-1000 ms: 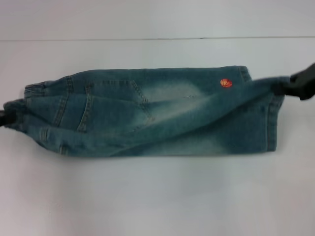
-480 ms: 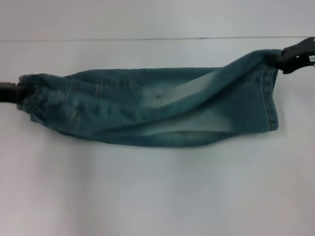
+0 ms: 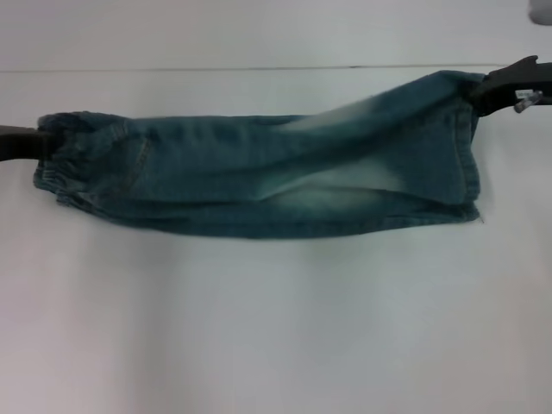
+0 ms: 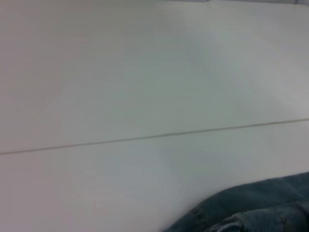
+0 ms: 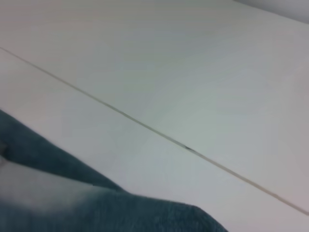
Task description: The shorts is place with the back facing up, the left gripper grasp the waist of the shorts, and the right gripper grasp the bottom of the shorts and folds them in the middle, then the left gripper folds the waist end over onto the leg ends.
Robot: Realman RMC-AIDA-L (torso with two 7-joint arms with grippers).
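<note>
Blue denim shorts [image 3: 259, 172] stretch across the white table [image 3: 276, 328] in the head view, folded lengthwise. The elastic waist [image 3: 73, 164] is at the left and the leg ends [image 3: 461, 147] at the right. My left gripper [image 3: 34, 142] is shut on the waist's far corner at the left edge. At the far right my right gripper [image 3: 483, 90] is shut on the far corner of the leg ends, holding it lifted. A strip of denim [image 4: 251, 212] shows in the left wrist view, and denim [image 5: 72, 193] also fills a corner of the right wrist view.
A thin seam line [image 3: 259, 67] runs across the table behind the shorts. It also shows as the seam [image 4: 154, 136] in the left wrist view and the seam [image 5: 145, 126] in the right wrist view. White table surface lies all around.
Both grippers carried the near edge of the shorts away from me, over the far half. The fold has closed, hiding the back pockets and the orange patch.
</note>
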